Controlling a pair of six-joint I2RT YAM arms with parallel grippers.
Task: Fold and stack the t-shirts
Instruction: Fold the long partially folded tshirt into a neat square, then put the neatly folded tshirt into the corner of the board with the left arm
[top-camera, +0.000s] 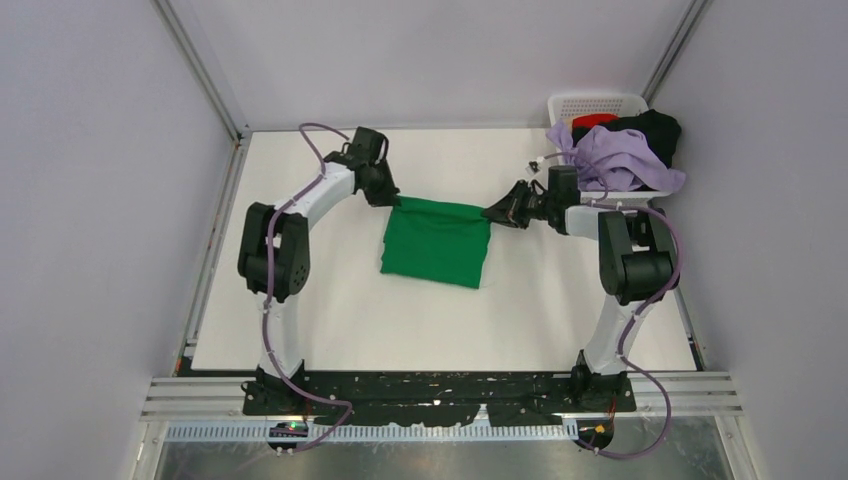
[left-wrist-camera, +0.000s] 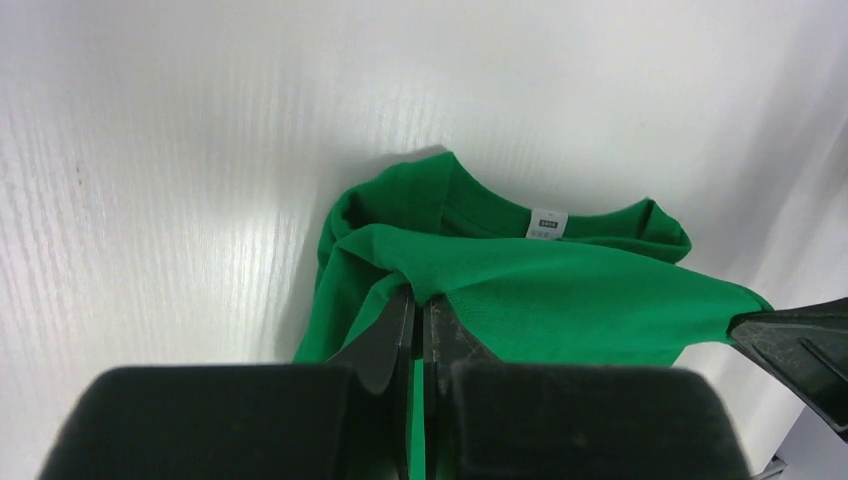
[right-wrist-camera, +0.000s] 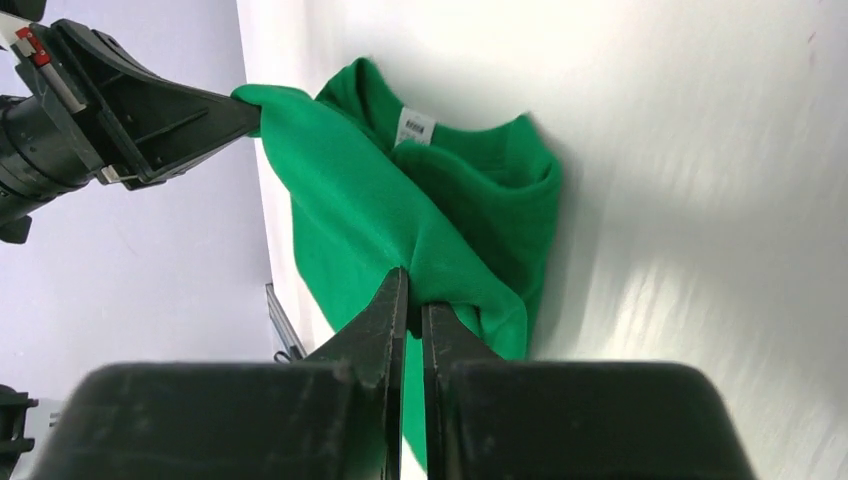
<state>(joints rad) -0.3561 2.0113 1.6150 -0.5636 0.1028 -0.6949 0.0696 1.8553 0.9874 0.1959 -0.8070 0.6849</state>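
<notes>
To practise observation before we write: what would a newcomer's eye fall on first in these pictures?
A bright green shirt lies partly folded in the middle of the table. The left gripper and right gripper each pinch one of its far corners. At the far right corner a white basket holds a heap of clothes, lavender on top.

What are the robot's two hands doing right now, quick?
Left gripper: closed on the green t-shirt.
Right gripper: closed on the same green t-shirt.

Bright light. The table (left-wrist-camera: 150, 200) glares left of the left pincer (left-wrist-camera: 420, 300), whose near part is blurry. A soft shadow hugs the green t-shirt (left-wrist-camera: 560, 290) ahead.
</notes>
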